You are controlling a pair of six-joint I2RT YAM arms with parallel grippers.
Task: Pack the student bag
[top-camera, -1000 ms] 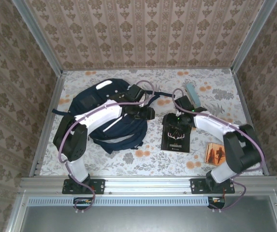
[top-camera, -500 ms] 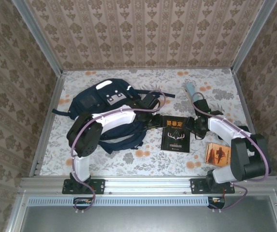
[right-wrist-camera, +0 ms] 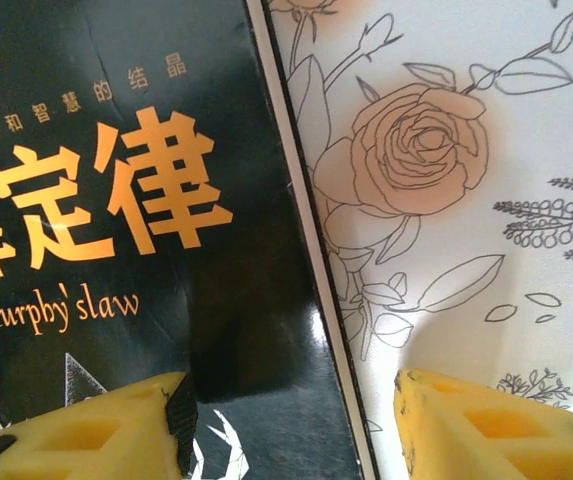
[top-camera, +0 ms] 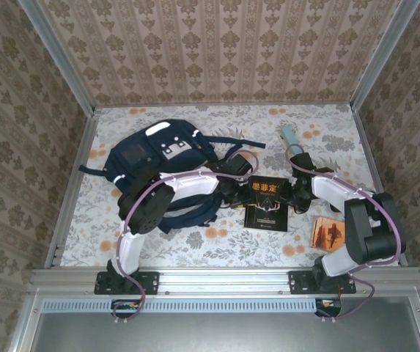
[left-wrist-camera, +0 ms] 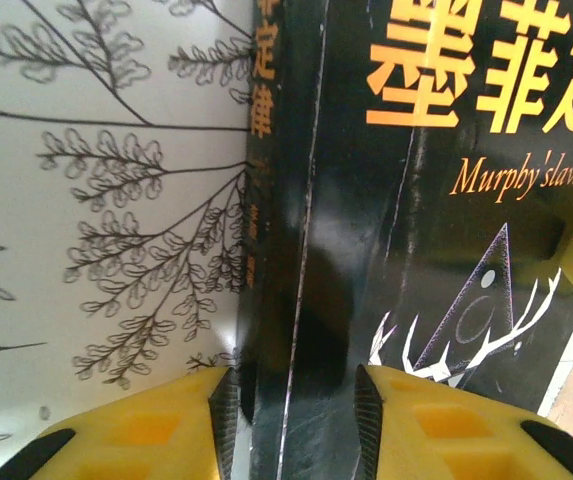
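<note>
While both arms reach toward a black book (top-camera: 267, 204) lying flat mid-desk, the student bag (top-camera: 155, 154) sits at the rear left of the floral desk (top-camera: 217, 253). It is a slumped navy backpack with its straps trailing. The left jaws stand partly open, straddling the book's spine edge, with no firm grip that can be made out. The right jaws stand wider, one finger over the cover and one over bare desk, holding nothing. The bag looks soft and floppy, probably light, and would likely sag and fold if lifted. The rim of its opening or a strap seems the best hold. Whether it is unzipped, or holds anything, cannot be told. A small brown book (top-camera: 328, 233) lies at the near right.
</note>
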